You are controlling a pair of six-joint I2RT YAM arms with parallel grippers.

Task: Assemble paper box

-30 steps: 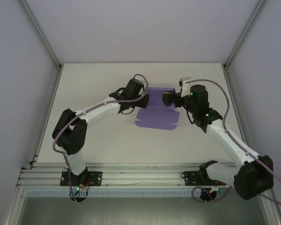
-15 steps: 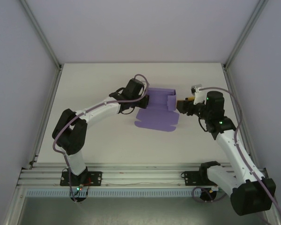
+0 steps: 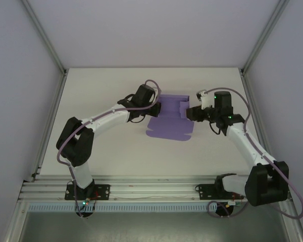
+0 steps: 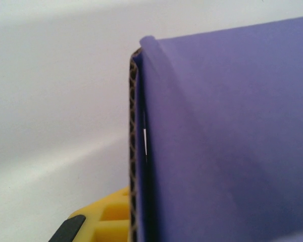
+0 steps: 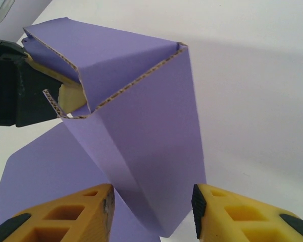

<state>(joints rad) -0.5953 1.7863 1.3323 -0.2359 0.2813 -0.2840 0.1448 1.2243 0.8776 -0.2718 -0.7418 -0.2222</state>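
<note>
Although thin, the paper box (image 5: 141,131) is judged light and fairly stiff, since fluted corrugation is shown along its cut edges. Creasing or crushing is to be expected under hard pinching, and the smooth purple face is likely to slip.

Location: middle of the table (image 3: 106,151), between the two arms, with a flat panel lying on the surface and the far wall folded upright.

Recommended hold: along a raised wall near a fold line, where the card is doubled and judged stiffest. Flat panels are better pushed than pinched.

Left gripper (image 3: 157,108): reached in from the left, arm stretched low across the table. It is judged closed upon the left end of the raised wall, a yellow pad being seen tucked against the folded card in the right wrist view.

Right gripper (image 5: 150,214): about half open and closing, nothing held. The right end of the upright wall is set between and just ahead of its yellow fingers (image 5: 242,217), without clear contact.

Right arm: elbow bent outward, wrist turned toward the left, facing the box.
</note>
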